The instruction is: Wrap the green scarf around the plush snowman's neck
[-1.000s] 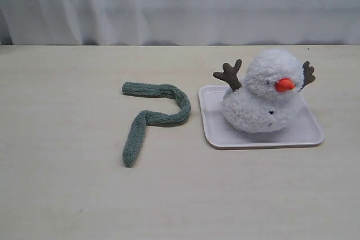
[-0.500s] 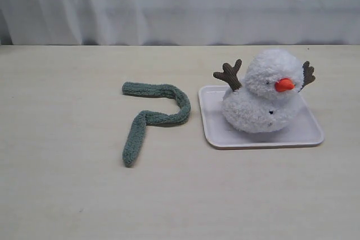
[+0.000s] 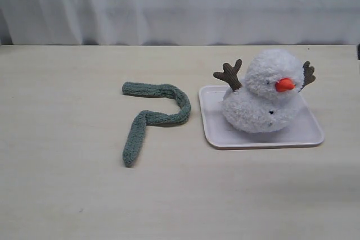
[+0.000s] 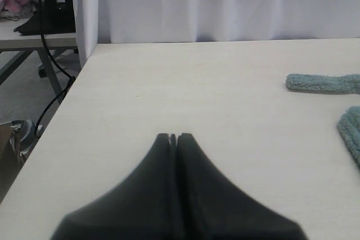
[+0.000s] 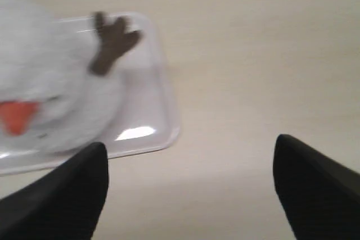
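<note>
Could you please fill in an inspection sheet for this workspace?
Surface: pale table, no stains seen.
Job's things: green scarf lies curved on the table, apart from the white tray; plush snowman sits on the tray, neck bare.
Clutter: nothing seen.
Grippers: left gripper shut, empty; right gripper open, empty, near the tray.
Cables: black cable hangs beyond the table edge.
Surroundings: white curtain behind.

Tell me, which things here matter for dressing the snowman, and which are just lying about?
For the job: green scarf; plush snowman.
Just there: white tray under the snowman; white curtain behind the table.
</note>
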You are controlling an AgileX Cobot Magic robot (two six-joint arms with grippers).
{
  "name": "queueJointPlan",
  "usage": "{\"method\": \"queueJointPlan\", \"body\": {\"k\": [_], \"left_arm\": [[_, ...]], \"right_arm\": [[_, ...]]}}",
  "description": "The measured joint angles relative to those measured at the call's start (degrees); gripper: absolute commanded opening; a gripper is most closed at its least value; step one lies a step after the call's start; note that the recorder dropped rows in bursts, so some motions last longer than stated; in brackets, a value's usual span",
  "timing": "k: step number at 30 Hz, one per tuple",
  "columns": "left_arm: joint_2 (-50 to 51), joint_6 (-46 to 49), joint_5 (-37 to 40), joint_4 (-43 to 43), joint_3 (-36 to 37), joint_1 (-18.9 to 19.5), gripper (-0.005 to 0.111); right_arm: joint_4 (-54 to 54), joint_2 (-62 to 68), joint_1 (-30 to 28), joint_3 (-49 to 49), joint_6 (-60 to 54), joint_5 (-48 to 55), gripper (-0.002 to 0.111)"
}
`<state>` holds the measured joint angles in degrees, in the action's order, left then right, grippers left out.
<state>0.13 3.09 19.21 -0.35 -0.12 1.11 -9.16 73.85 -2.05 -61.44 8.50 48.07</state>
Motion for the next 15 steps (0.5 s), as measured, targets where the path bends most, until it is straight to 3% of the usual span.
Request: {"method": "queueJointPlan", "body": {"k": [2,4,8,15], "left_arm": [[0.00,0.00,0.00,0.00,0.00,0.00,0.000],[0.00,0.00,0.00,0.00,0.00,0.00,0.000],[0.00,0.00,0.00,0.00,0.00,0.00,0.000],[0.00,0.00,0.00,0.00,0.00,0.00,0.000]], "right_arm": [[11.55,0.00,5.16,-2.07,-9.31,2.46,0.072],[14.97,0.53,12.62,-2.43,-11.06,3.71,0.072],[16.08,4.21,24.69,-2.54,-7.52,3.56,0.072],[16.20,15.23,38.44,-5.59,-0.88,-2.89,0.072]]}}
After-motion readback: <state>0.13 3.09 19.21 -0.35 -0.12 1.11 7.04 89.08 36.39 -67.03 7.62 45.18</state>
